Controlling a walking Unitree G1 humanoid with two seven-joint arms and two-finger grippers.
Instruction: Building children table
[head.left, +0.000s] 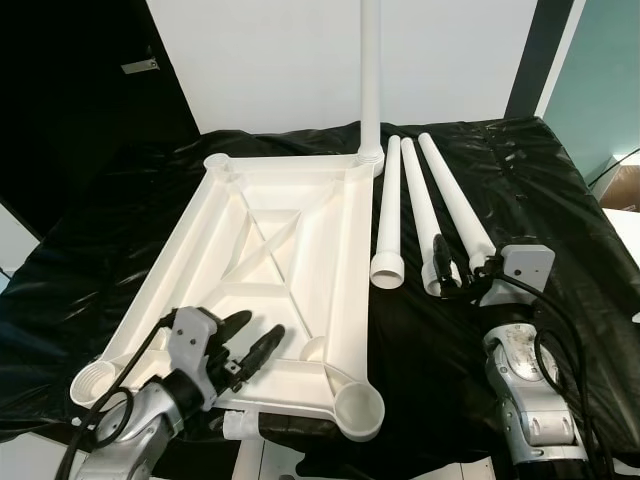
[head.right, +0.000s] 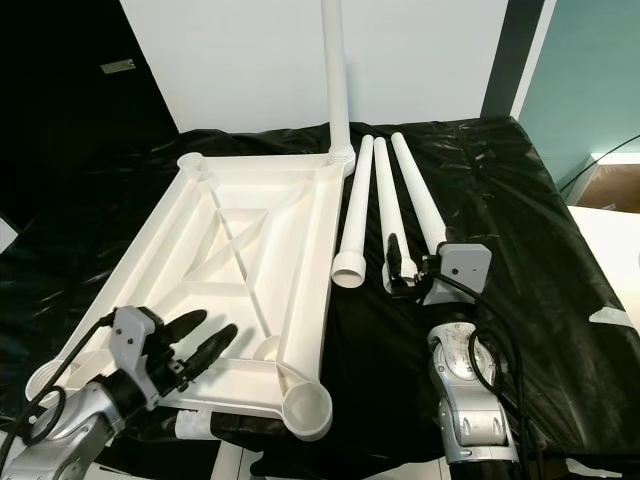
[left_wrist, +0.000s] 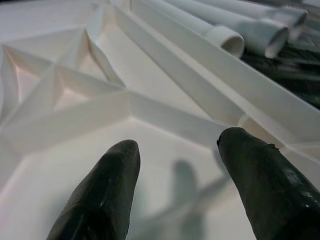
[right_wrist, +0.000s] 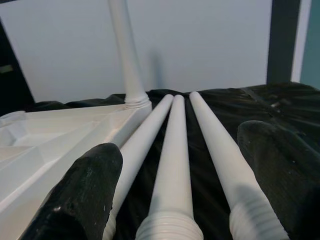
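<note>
The white children's table top (head.left: 330, 240) lies upside down on black sheeting, ribs and corner sockets facing up. One white leg (head.left: 371, 70) stands upright in its far right socket. Three loose white legs (head.left: 420, 200) lie side by side just right of the top, their threaded ends toward me. My left gripper (head.left: 255, 330) hovers open over the top's near ribbed area, with nothing between its fingers (left_wrist: 107, 185). My right gripper (right_wrist: 177, 145) is open at the near ends of the loose legs, its fingers (head.left: 440, 262) either side of the middle leg (right_wrist: 172, 160).
Black plastic sheeting (head.left: 560, 200) covers the work surface and ends close in front of me. The near right socket (head.left: 358, 405) and near left socket (head.left: 92, 382) reach that front edge. A white wall stands behind, and a cardboard box (head.left: 625, 185) at the far right.
</note>
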